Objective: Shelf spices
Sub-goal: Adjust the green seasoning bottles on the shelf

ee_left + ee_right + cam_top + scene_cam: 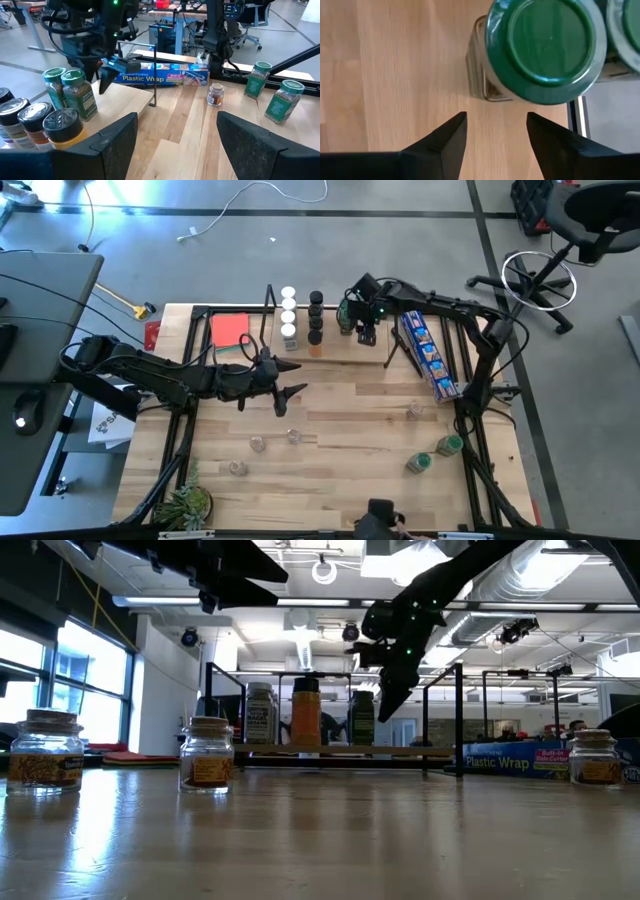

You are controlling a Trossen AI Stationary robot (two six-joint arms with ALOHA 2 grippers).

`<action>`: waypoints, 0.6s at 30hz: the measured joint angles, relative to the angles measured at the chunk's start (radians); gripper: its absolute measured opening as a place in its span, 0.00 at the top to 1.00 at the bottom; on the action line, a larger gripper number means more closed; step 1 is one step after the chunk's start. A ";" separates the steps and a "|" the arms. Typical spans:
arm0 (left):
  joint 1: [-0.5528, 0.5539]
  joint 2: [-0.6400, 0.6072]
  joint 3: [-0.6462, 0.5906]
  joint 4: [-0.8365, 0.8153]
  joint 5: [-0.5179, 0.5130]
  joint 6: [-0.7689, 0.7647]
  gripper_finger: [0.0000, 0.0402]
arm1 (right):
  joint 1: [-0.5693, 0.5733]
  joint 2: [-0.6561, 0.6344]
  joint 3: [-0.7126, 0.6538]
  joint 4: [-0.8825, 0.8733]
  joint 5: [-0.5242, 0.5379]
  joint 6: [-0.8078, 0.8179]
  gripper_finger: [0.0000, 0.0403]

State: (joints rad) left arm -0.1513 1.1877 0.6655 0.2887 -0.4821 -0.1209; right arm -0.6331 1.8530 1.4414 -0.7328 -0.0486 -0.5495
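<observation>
Shelf: we see the low rack [330, 350] with its light wooden board and black wire ends at the far side of the table [340, 470], between the red card [229, 329] and the blue Plastic Wrap box [428, 356].
White-lidded jars: a row of them [288, 313] stands on the left part of the board.
Black-lidded jars: a row [316, 315] stands just beside the white ones; from the left wrist view they appear as dark lids [61, 118] in the foreground.
Green-lidded jars on the shelf: two [75, 90] stand side by side at the right end of the rows; from the right wrist view, one green lid [545, 45] fills the frame from above, with the edge of a second lid beside it.
Right gripper: we find it [366, 332] above the board just beside the green-lidded jars, fingers [442, 140] spread with bare wood between them, holding nothing.
Left gripper: it [290, 385] hangs over the middle of the table in front of the shelf, fingers [115, 140] spread wide and empty.
Jars still on the table: three clear-lidded ones [258, 443] sit on the near left, one small jar [414, 411] near the box, and two green-lidded ones [433, 454] lie near the right edge.
Low view: three of the small jars [207, 754] stand upright in front, the shelf with its jars behind.
Plant: a small green one [187, 502] sits at the near left corner.
</observation>
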 joint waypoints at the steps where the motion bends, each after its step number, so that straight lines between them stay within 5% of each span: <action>1: 0.000 0.000 0.000 0.001 0.000 0.000 0.33 | 0.000 0.000 0.000 0.003 0.000 0.004 0.51; 18: 0.000 0.000 0.000 0.000 0.000 -0.006 0.33 | 0.000 -0.001 0.000 0.074 -0.034 0.031 0.52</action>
State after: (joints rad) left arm -0.1516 1.1875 0.6655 0.2891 -0.4824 -0.1272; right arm -0.6331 1.8523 1.4414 -0.6593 -0.0826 -0.5187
